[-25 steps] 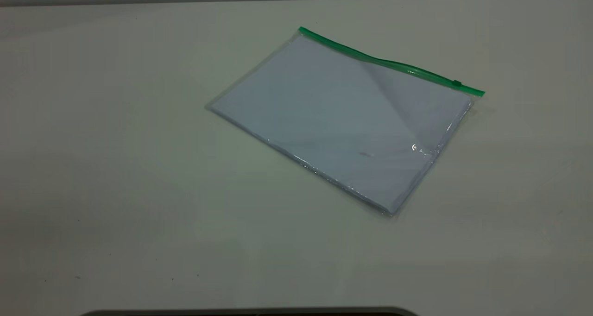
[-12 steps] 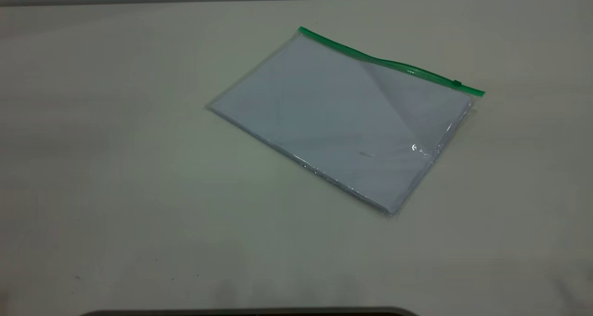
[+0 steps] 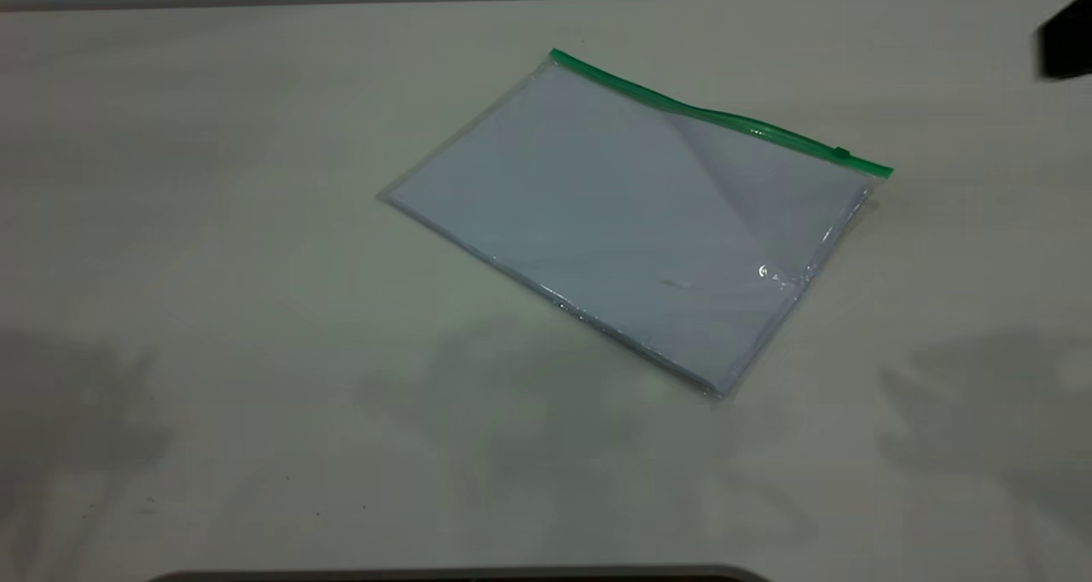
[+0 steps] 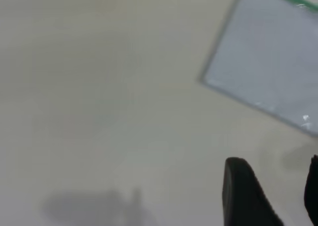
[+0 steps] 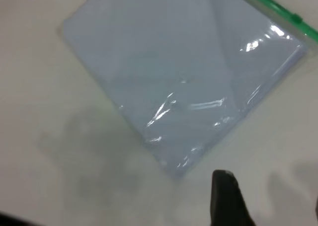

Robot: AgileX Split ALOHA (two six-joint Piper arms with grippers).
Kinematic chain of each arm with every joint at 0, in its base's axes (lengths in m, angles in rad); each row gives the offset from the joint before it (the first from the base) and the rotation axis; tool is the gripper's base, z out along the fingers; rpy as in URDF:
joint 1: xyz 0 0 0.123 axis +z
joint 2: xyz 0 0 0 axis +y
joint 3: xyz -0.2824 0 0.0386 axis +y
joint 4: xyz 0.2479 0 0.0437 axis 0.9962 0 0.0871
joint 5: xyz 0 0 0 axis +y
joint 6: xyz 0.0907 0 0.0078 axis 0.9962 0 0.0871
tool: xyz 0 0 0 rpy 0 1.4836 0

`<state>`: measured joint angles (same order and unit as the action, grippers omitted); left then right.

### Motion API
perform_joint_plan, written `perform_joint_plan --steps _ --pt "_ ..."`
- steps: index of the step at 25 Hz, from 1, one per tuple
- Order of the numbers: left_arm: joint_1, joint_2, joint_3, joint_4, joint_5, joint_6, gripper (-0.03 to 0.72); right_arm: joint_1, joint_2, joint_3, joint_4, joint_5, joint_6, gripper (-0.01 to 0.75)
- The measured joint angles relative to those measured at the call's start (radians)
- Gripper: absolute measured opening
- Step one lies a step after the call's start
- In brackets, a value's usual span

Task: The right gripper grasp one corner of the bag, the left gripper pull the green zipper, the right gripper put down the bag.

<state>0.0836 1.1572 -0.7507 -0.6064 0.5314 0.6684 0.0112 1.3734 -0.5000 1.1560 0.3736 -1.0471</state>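
The bag (image 3: 631,215) lies flat right of centre on the surface (image 3: 213,224), both grippers' fingers parted and empty, so the right gripper (image 5: 271,201) might skid off its thin slippery corner.

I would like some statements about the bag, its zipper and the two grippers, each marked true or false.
1. The bag lies flat on the table. True.
2. The right gripper holds a corner of the bag. False: it is apart from the bag, open and empty.
3. The green zipper runs along the bag's far edge. True.
4. The left gripper pinches the slider. False: it is off the bag, open.
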Motion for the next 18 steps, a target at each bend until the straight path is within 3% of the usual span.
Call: perform_joint_plan --steps 3,7,13,18 --pt "0.000 0.109 -0.043 -0.147 -0.004 0.170 0.398 0.000 0.191 -0.035 0.265 -0.027 -0.291 0.464" --pt "0.000 0.212 -0.069 -0.330 -0.004 0.369 0.430 0.000 0.432 -0.130 0.559 0.030 -0.591 0.464" --pt "0.000 0.283 -0.078 -0.491 -0.014 0.538 0.433 -0.021 0.742 -0.324 0.622 0.160 -0.683 0.464" --pt "0.000 0.311 -0.078 -0.512 -0.015 0.558 0.435 -0.122 0.903 -0.455 0.612 0.248 -0.685 0.464"
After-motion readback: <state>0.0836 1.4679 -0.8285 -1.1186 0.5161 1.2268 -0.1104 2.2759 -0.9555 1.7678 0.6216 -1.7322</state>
